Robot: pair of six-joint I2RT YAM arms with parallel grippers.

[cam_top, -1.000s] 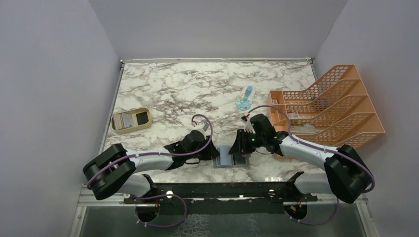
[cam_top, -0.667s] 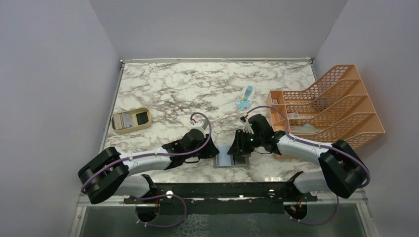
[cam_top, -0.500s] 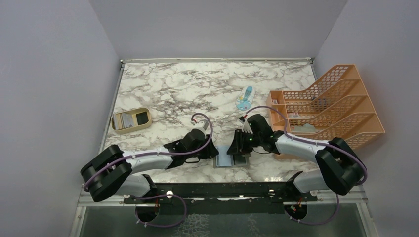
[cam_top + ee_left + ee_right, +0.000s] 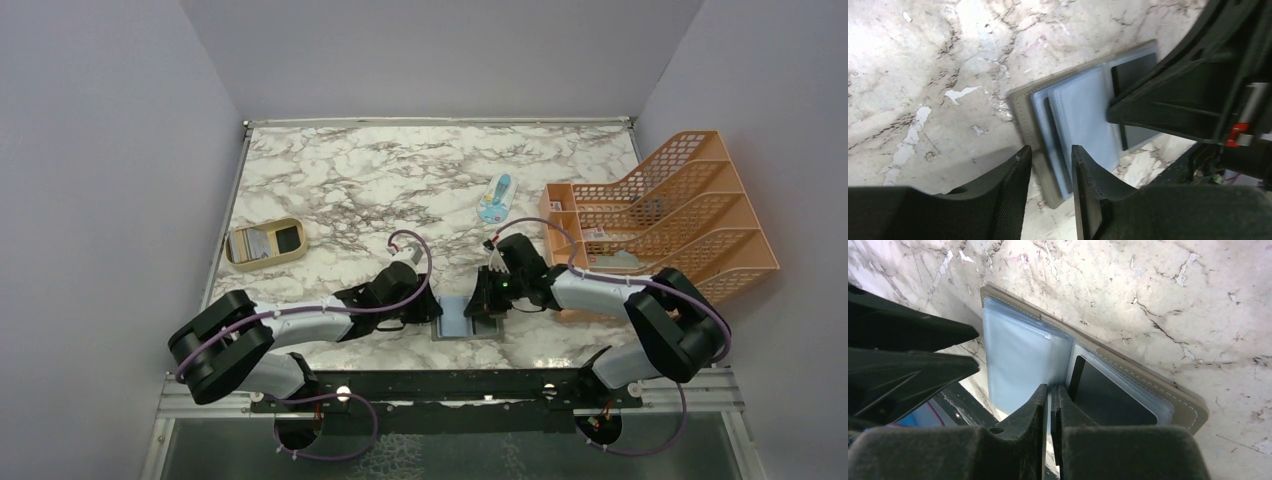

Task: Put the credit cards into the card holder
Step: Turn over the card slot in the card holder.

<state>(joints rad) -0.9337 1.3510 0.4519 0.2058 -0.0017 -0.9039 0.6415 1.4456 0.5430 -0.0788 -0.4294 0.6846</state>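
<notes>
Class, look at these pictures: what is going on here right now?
The grey card holder lies open between the two arms. The left claw stands open astride its left edge. The right claw is shut at its pale blue pocket leaves. No card shows in either claw.

No lettering can be read anywhere. The blue-and-white packet (image 4: 495, 199) toward the far edge of the bench (image 4: 350, 180) carries print too small to make out, as do the credit cards (image 4: 252, 243) in the tan tray (image 4: 268, 263) near the left edge.
</notes>
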